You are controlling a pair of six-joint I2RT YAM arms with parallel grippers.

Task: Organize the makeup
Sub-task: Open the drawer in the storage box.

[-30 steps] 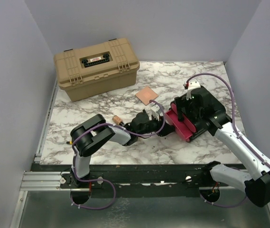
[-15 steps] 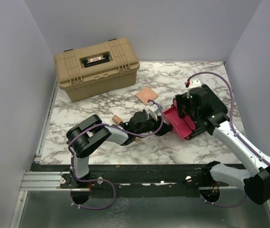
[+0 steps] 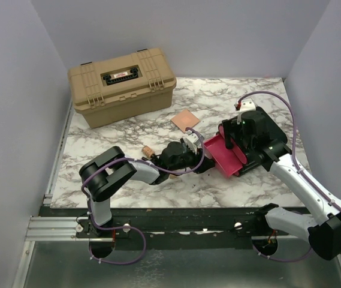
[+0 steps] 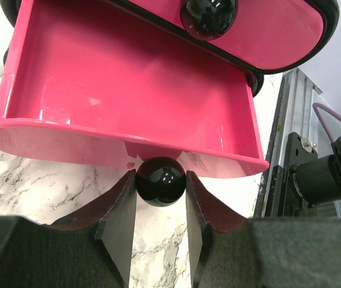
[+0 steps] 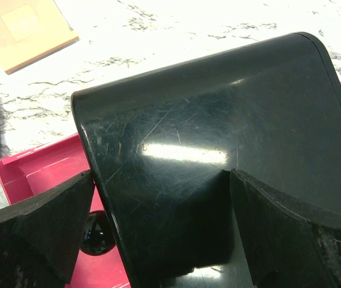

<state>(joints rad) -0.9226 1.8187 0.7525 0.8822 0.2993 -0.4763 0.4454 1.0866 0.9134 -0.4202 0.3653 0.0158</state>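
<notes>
Pinching the drawer knob, left gripper sits half-closed; right gripper, spread wide, straddles the black box.

The overhead camera sat high behind both arm bases, looking down and forward over the whole white marble-patterned tabletop from well back. The left wrist camera looked out low between its own dark fingers, right up against the glossy pink plastic drawer and its round black knob. The right wrist camera peered down, almost touching the shiny black plastic box. All three caught that drawer; the right wrist and overhead views also shared the flat square copper-pink compact.
</notes>
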